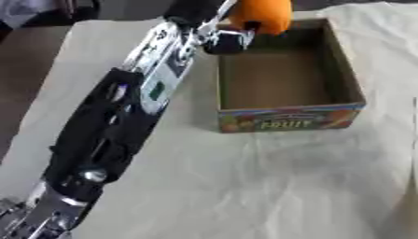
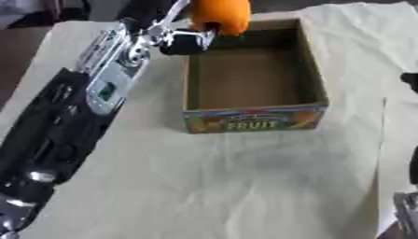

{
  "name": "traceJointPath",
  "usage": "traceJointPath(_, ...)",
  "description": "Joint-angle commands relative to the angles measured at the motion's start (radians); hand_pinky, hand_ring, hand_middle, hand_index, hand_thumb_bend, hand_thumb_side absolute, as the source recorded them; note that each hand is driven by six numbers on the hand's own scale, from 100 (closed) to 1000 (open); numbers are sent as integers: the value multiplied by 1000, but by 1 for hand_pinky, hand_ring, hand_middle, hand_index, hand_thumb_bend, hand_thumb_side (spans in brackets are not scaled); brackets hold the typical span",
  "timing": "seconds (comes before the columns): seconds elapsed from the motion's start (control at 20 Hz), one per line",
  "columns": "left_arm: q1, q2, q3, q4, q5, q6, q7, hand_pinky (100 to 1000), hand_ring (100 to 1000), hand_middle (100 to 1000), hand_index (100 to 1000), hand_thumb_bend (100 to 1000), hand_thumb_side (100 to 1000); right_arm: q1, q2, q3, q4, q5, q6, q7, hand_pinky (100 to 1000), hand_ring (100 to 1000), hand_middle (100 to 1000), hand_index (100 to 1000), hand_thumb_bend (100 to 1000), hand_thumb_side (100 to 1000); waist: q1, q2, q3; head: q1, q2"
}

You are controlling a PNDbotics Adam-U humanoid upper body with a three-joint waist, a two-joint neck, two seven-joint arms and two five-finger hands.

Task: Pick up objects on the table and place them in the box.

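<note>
An orange rounded object hangs above the far left corner of the cardboard box. My left hand is shut on it from below and the left. My left arm stretches from the lower left corner up to that spot. The box stands open-topped with a "FRUIT" label on its front wall, and its brown floor shows nothing inside. Dark and silver parts of my right arm show at the right edge of the right eye view; the hand itself is cut off there.
A cream cloth with creases covers the table around and in front of the box. The bare brown table edge runs along the left. Dark shapes lie beyond the far edge.
</note>
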Motion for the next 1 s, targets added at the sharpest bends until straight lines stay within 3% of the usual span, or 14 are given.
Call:
traceJointPath(0.05,-4,-26,-3,2,-79,-6,17,413,541,634,629,100,147,-15,-11,4,-20,-9,-9,8,859,743,591,776,100,974,-8,-18,-1,22,18)
traceJointPath(0.45,13,-67,-2,101,-267,-27,-10,463,567,637,669,100,136,-27,-5,14,-20,-17,-26,24,860,744,591,776,100,974,-10,-12,-12,49,14)
traceJointPath(0.65,12,-75,8,127,-305,-41,-13,463,567,637,669,100,136,-26,-4,15,-20,-18,-26,25,860,744,591,776,100,974,-11,-11,-12,50,12)
traceJointPath(0.85,10,-85,-30,150,-332,-78,-42,536,623,696,844,118,100,-24,6,21,-20,-20,-17,31,862,746,592,777,100,970,-8,-6,-19,52,-1)
traceJointPath(1.0,9,-81,-24,155,-360,-119,-64,558,643,713,916,230,100,-23,9,23,-20,-21,-14,34,863,745,592,778,100,970,-7,-5,-22,51,-4)
